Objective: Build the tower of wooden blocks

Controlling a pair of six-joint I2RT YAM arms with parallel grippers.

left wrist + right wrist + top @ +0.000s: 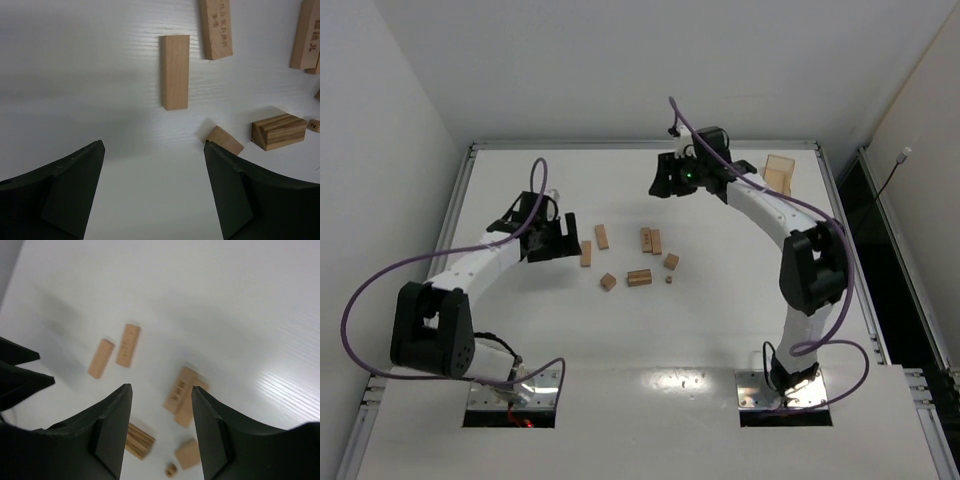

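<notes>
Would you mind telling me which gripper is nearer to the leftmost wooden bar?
Left. The left gripper sits just left of the leftmost wooden bar; the right gripper is much farther off, beyond it and rightward.

Tiny block (pixel 314 125): "2"; bar (pixel 216 27) engravings illegible.

Blocks (pixel 175 70) matt wood; tbl (pixel 75 75) white, faint ribbing.

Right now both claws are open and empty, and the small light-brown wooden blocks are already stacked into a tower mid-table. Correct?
Not stacked. The top external view shows the small light-brown wooden blocks lying scattered loose on the white table, no tower. The rest holds: left claw and right claw are open and empty.
</notes>
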